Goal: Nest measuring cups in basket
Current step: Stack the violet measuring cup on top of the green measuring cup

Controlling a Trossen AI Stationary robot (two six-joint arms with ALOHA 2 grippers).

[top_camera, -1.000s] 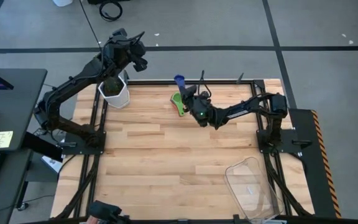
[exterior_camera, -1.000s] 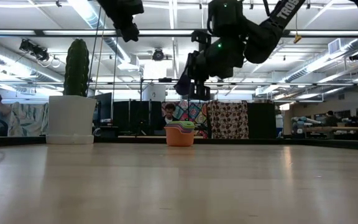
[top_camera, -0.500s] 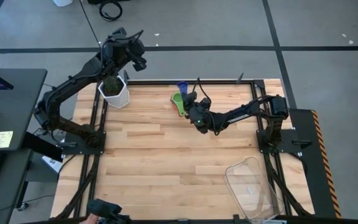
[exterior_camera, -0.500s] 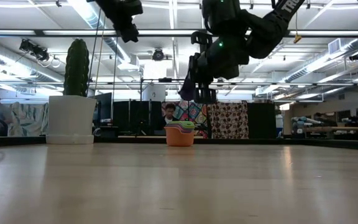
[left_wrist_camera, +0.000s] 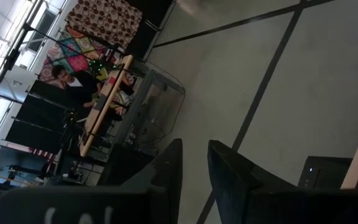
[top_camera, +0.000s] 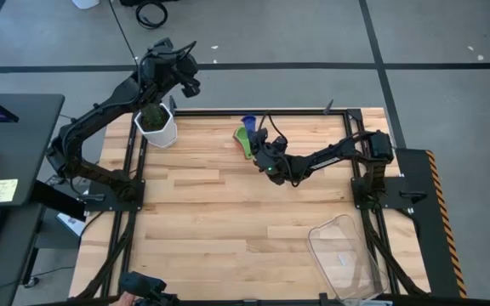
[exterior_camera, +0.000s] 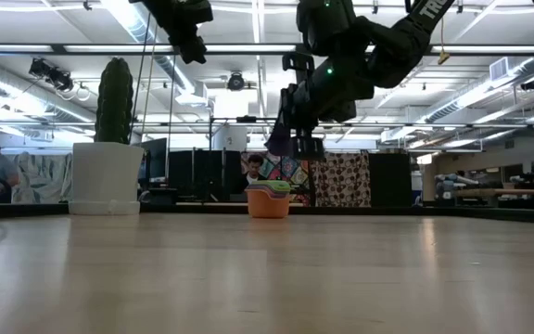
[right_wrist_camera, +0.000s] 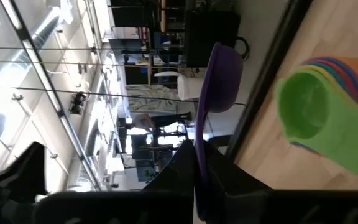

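Observation:
A nested stack of measuring cups [top_camera: 244,141] stands on the table near the far edge, its green cup on top [right_wrist_camera: 316,118] and its orange one lowest [exterior_camera: 268,204]. Just above and beyond the stack hangs a dark blue cup [right_wrist_camera: 219,71], with my right gripper [top_camera: 257,141] shut on it. My left gripper [top_camera: 185,76] is raised high over the far left corner, open, with nothing between its fingers [left_wrist_camera: 194,168]. The clear basket [top_camera: 343,255] sits at the near right corner, far from both grippers. My right gripper pinches the dark blue cup's flat handle [right_wrist_camera: 199,140] between its two fingers. The fingers lie roughly level and point toward the table's far edge, along the handle. The bowl sticks out past the fingertips. The cup is lifted clear, a little above the stack [exterior_camera: 268,199].
A white pot with a cactus [top_camera: 157,127] stands at the far left corner under my left arm. The table's black frame runs along the far edge just behind the stack. Bare wood lies between the stack and the basket.
My right gripper has moved a little toward the table's near edge and down, bringing the dark blue cup nearer the stack, and its wrist has turned somewhat. It stays shut on the cup. The stack has not moved.

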